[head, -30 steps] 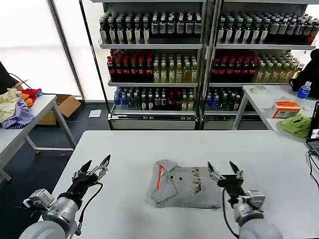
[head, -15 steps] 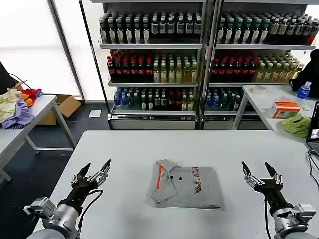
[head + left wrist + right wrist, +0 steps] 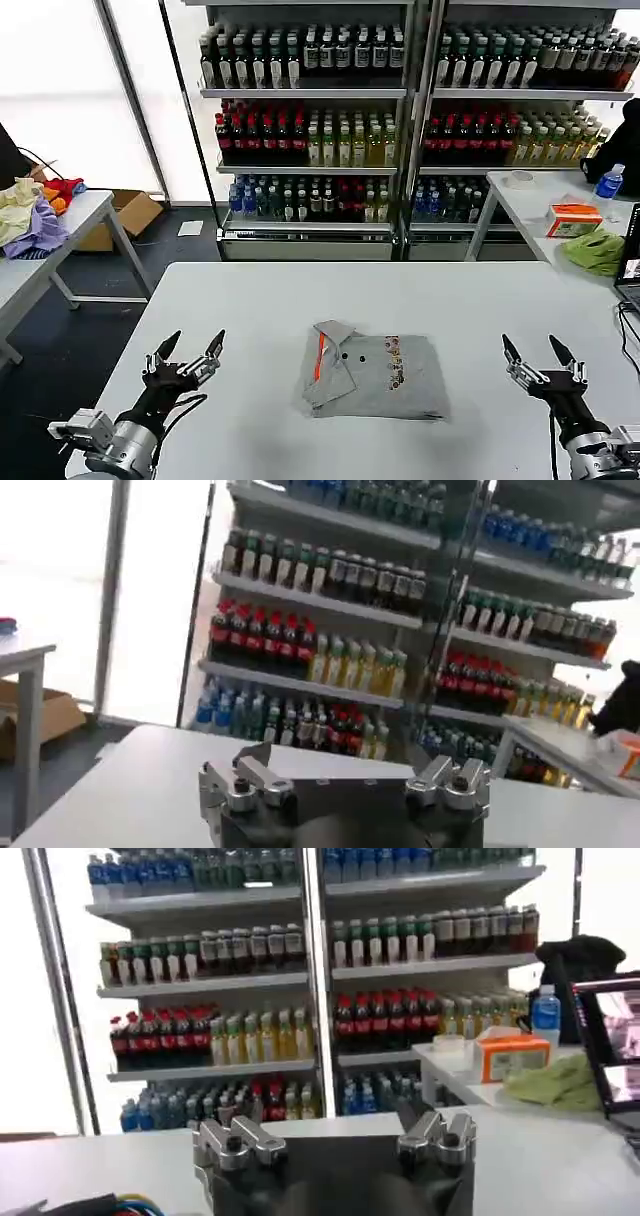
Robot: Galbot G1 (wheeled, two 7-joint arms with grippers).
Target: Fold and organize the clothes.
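Note:
One of the clothes, a light grey collared shirt point(image 3: 372, 378) with an orange placket stripe and a small multicoloured chest print, lies folded in the middle of the white table point(image 3: 400, 290). My left gripper point(image 3: 194, 346) hovers open and empty over the table well to the shirt's left. Well to the shirt's right, my right gripper point(image 3: 530, 350) is also open and holds nothing. In the left wrist view the left gripper point(image 3: 345, 765) has its fingers spread wide. The right gripper point(image 3: 330, 1128) looks the same in the right wrist view. Neither gripper touches the shirt.
Shelves of bottled drinks point(image 3: 400, 120) stand behind the table. A side table at the left holds a pile of coloured clothes point(image 3: 28, 215). A table at the right holds an orange box point(image 3: 573, 218), a green cloth point(image 3: 594, 250) and a blue bottle point(image 3: 609, 182). A cardboard box point(image 3: 128, 215) sits on the floor.
My right gripper has drawn away from the shirt's right edge, out to the right and nearer the table's front. My left gripper has pulled back slightly. The shirt has not moved.

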